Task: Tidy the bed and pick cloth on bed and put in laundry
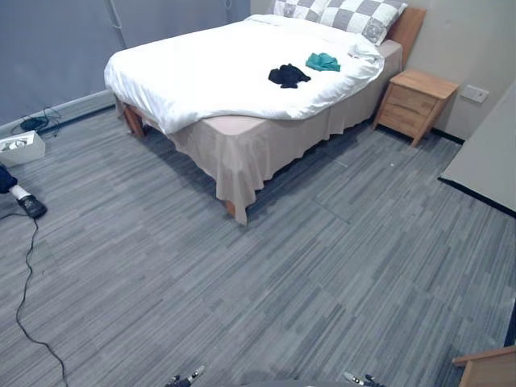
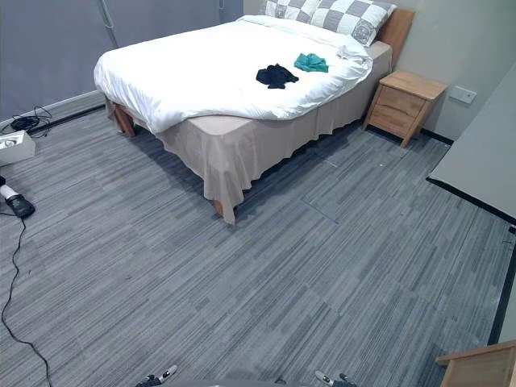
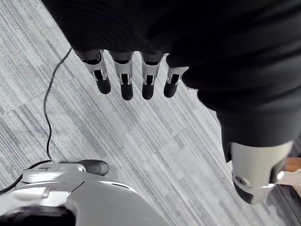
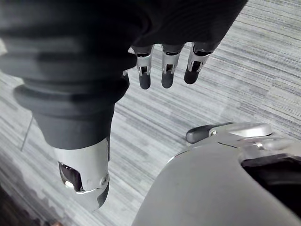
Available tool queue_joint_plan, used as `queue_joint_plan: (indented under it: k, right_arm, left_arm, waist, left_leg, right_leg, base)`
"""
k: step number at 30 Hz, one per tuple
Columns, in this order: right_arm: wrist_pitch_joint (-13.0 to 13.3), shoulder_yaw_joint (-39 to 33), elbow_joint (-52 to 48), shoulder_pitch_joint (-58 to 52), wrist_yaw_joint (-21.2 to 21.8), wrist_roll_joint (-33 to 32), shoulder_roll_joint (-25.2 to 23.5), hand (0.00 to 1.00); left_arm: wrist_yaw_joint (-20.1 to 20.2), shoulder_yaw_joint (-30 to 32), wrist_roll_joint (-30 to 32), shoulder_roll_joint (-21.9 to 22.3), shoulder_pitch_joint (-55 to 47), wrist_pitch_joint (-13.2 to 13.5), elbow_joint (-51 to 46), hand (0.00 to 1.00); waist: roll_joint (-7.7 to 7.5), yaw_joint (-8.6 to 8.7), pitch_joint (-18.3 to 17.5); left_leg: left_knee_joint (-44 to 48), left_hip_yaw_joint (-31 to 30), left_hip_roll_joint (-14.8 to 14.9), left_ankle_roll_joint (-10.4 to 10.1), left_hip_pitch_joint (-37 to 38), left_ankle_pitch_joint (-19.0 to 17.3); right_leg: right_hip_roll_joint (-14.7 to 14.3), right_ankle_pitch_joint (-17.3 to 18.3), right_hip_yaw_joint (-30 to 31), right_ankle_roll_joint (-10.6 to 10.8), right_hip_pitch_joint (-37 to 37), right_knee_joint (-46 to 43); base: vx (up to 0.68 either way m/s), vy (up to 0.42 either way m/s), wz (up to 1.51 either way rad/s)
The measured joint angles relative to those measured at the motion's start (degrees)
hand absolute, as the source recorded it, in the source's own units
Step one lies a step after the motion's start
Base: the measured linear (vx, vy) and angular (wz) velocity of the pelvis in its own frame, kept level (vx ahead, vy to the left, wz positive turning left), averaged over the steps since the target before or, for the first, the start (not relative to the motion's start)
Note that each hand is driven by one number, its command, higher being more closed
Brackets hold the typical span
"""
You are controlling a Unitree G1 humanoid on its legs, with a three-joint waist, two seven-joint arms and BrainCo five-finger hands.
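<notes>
On the bed (image 1: pixel 201 72) the left cloth (image 1: pixel 289 76) lies near the right cloth (image 1: pixel 322 61), pillows (image 1: pixel 347 14) behind, nightstand (image 1: pixel 415 101) to the right.

Count of things in the bedroom, as I see them from the head views.
I count one bed with a white duvet (image 1: pixel 210 72); two cloths lying on it, one black crumpled cloth (image 1: pixel 288 76) and one teal crumpled cloth (image 1: pixel 322 61); two grey-and-white checked pillows (image 1: pixel 355 16); one light wooden nightstand (image 1: pixel 415 103) with two drawers; one white box (image 1: pixel 20 147) on the floor; one person's dark shoe (image 1: pixel 32 207).
</notes>
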State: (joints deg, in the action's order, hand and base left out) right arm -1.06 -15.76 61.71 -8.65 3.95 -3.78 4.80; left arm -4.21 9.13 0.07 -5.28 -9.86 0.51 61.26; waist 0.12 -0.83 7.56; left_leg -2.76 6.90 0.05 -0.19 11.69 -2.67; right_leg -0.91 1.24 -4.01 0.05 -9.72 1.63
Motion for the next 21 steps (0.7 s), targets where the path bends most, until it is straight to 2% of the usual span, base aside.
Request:
queue_joint_plan:
  k: [9, 14, 16, 17, 18, 19, 20, 21]
  right_arm:
    - [0.7, 0.1, 0.0, -0.2, 0.0, 0.0, 0.0, 0.0]
    - [0.4, 0.1, -0.1, -0.1, 0.0, 0.7, -0.1, 0.0]
    - [-0.4, 0.2, -0.1, 0.4, 0.0, 1.2, -0.1, 0.0]
    - [-0.7, 0.3, -0.2, 0.8, 0.0, 1.1, -0.1, 0.0]
    - [-0.7, 0.5, -0.3, 1.1, -0.1, 1.0, -0.3, 0.0]
    - [-0.8, 0.6, -0.4, 1.3, -0.2, 1.0, -0.5, 0.0]
    - [-0.9, 0.6, -0.8, 1.5, -0.3, 0.9, -0.5, 0.0]
    - [-1.5, 0.6, -2.0, 1.2, -0.4, 0.1, -1.1, 0.0]
  left_arm:
    - [-0.2, 0.0, 0.1, 0.1, -0.2, 0.4, 0.0, 0.0]
    - [-0.1, 0.0, 0.0, 0.0, -0.2, 0.6, 0.0, 0.0]
    - [-0.1, 0.0, -0.5, -0.1, 0.1, 0.7, 0.0, 0.0]
    - [-0.1, 0.0, -0.7, -0.3, 1.1, 0.7, -0.1, 0.0]
    - [-0.1, -0.1, -1.2, -0.6, 1.5, 0.7, -0.1, 0.0]
    - [-0.1, -0.1, -1.8, -0.9, 2.2, 0.6, -0.1, 0.0]
    - [-0.1, -0.1, -2.0, -1.1, 2.7, 0.5, -0.1, 0.0]
    - [-0.1, -0.1, -2.3, -1.7, 3.2, 0.3, 0.0, 0.0]
  waist:
    - [-0.42, -0.01, 0.3]
    - [-0.28, -0.1, 0.1]
    - [-0.87, -0.07, 0.5]
    - [-0.76, -0.06, 1.2]
    - [-1.36, -0.11, 1.9]
    - [-1.77, -0.12, 2.5]
    - [-2.08, -0.17, 3.2]
    - [-2.81, -0.29, 3.9]
  left_leg:
    - [-1.1, 1.6, 0.1, -0.3, -0.2, -0.1]
    - [-0.9, 2.2, 0.0, 0.0, 0.0, 0.0]
    - [-0.6, 2.5, 0.1, 0.1, -0.9, -0.2]
    - [0.6, 2.6, 0.1, 0.2, -1.5, -0.8]
    - [2.1, 2.5, -0.1, 0.6, -2.3, -1.6]
    - [3.6, 2.0, -0.3, 1.0, -3.2, -2.5]
    - [5.2, 1.6, -0.3, 1.1, -3.8, -4.2]
    - [8.3, 1.2, -0.6, 1.4, -4.6, -6.5]
  right_leg:
    - [-0.2, -0.1, 1.5, 0.1, 1.1, 0.6]
    - [-0.3, -0.4, 2.4, -0.2, 1.3, 0.6]
    - [-0.2, 0.6, 2.2, -0.2, 2.5, -1.0]
    - [0.1, 2.8, 1.9, 0.0, 4.4, -5.3]
    - [0.7, 5.2, 1.3, 0.5, 6.8, -10.2]
    - [1.5, 7.1, 0.5, 2.1, 9.2, -16.0]
    - [2.2, 8.7, -0.4, 4.3, 12.9, -24.5]
    - [3.8, 8.7, -0.9, 4.7, 18.6, -37.2]
  base:
    - [-0.04, -0.008, -0.09]
    - [0.07, -0.007, -0.09]
    - [0.03, -0.018, -0.01]
    - [0.01, -0.01, 0.1]
    - [-0.01, -0.012, 0.17]
    - [-0.05, -0.01, 0.16]
    - [-0.07, -0.007, 0.18]
    - [-0.06, -0.023, 0.25]
